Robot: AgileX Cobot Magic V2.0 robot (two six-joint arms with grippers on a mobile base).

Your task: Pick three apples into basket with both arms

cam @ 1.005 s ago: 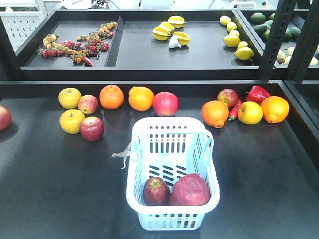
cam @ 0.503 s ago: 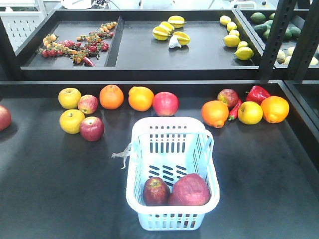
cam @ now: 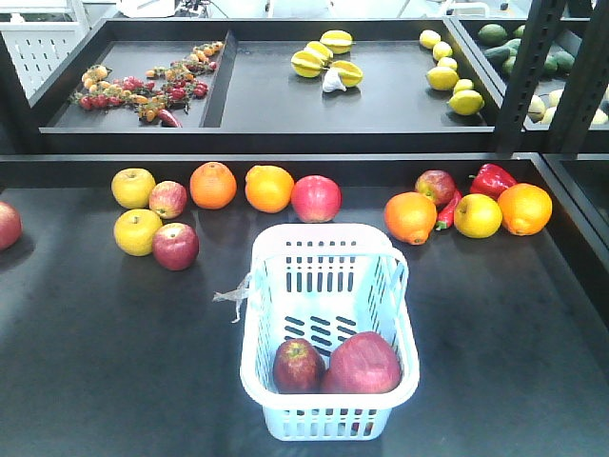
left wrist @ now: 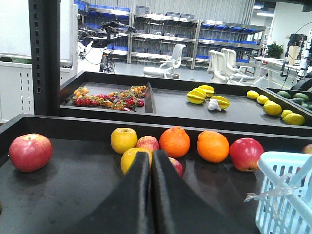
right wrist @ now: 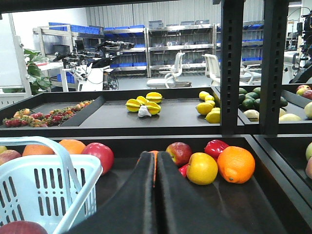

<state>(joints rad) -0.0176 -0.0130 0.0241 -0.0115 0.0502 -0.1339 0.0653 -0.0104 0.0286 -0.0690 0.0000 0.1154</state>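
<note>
Pincers [left wrist: 150, 161] seemingly closed above dark table [cam: 114, 352]

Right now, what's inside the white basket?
Two dark red apples sit inside the basket, at its near end: a smaller apple and a bigger apple, side by side. The floor under them is hidden; the far end shows only bare slots.

Mock grocery stand inside a robotics lab: black produce trays [cam: 381, 100] before blue-binned shelving [left wrist: 161, 31] and office chairs [left wrist: 168, 63].
</note>
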